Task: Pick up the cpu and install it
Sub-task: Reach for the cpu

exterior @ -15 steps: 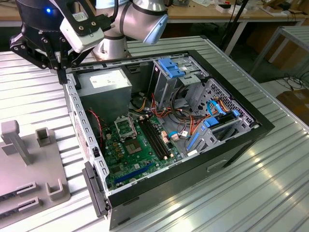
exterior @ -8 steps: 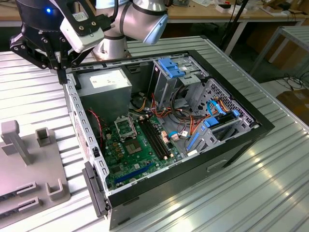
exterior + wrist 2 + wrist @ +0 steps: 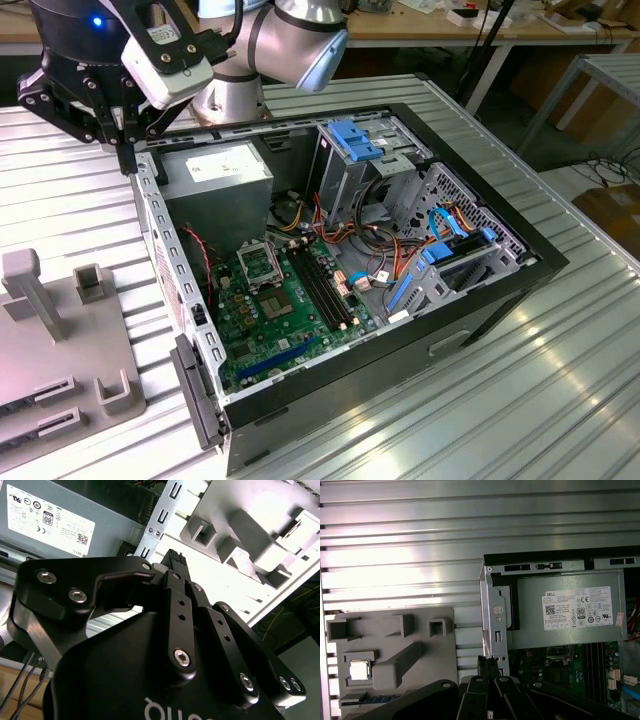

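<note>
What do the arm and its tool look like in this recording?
The arm is silver-grey tubing with a pale blue joint cap. The tool is matte black, built of angular linkage bars fixed with silver screws, with a blue light above it and a white housing alongside.

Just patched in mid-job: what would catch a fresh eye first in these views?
The open computer case dominates the exterior view, its green motherboard exposed. The gripper, fingers together and empty, hangs by the case's edge on the exterior view's left. In the first wrist view the shiny cpu sits in a grey holder beside the case.
</note>
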